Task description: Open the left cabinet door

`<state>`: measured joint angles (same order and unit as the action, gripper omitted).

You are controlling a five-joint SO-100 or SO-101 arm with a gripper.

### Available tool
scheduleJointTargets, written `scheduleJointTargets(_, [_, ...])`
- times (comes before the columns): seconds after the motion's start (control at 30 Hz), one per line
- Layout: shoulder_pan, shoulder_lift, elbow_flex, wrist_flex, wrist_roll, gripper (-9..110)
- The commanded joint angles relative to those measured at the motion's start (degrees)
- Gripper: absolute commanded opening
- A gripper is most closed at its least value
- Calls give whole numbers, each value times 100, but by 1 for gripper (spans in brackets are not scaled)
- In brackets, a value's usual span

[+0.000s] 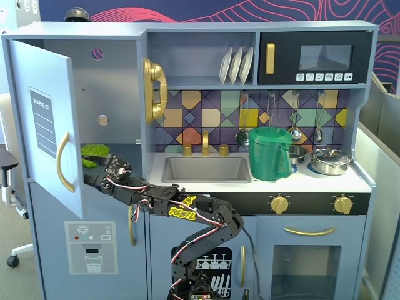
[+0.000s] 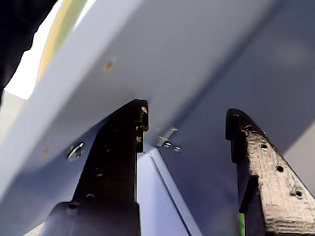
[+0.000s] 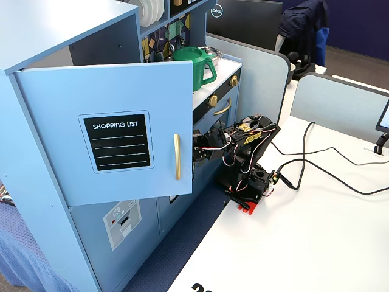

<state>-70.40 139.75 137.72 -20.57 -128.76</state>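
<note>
Toy kitchen, left cabinet door (image 1: 47, 119) ajar.

White words "SHOPPING LIST" on the black chalkboard panel (image 3: 116, 142) of the left cabinet door (image 3: 109, 100). "DELL" logo on a monitor's back (image 3: 217, 11), upper centre.

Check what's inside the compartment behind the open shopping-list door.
In a fixed view, behind the pale blue-grey shopping-list door, a leafy green item lies on the compartment floor below a round hole in the back wall. The door hides the left part.
</note>
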Motion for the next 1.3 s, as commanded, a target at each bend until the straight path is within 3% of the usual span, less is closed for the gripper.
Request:
scheduleJointTargets(0.0, [545,308,-62,-53,281,11])
scheduleJointTargets(0.3, [3278,2206,932,1731,1740,10])
scheduleJointTargets(0.67, [6056,3182,1239,5845,3911,10])
scheduleJointTargets(0.93, [6442,3463,2004,7778,5054,10])
scheduleJointTargets(1.27, [6855,3665,2979,8358,5449,10])
